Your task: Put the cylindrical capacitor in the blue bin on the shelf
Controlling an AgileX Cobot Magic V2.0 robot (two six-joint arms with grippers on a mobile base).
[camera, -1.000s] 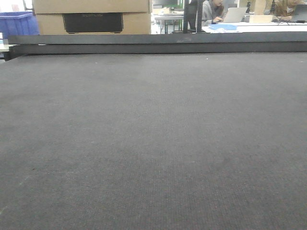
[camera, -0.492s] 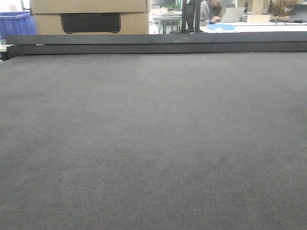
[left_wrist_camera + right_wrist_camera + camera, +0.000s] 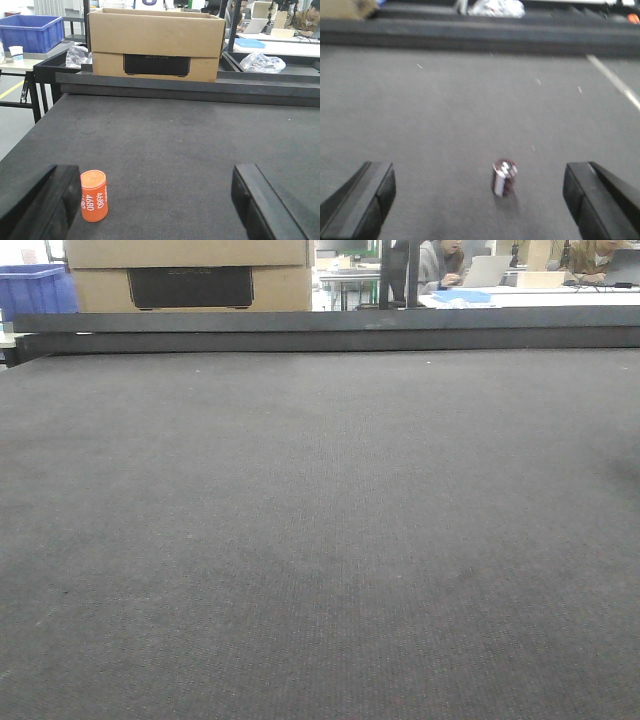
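- Right gripper [image 3: 477, 172], jaws spread wide and empty, faces the cylindrical capacitor [image 3: 504, 177], which stands upright on the dark tabletop [image 3: 445, 100] between the fingers, slightly off centre; the view is blurred.
- Left gripper [image 3: 155, 175], equally wide, has an orange cylinder [image 3: 94, 195] just beside one finger — likely not the target.
- Best approach: centre on the capacitor, then close low around its body.

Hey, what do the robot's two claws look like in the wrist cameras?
The left claw shows two matte black, blocky fingers with squared tips. The right claw looks alike, black and blocky, though blurred. No cables or markings show.
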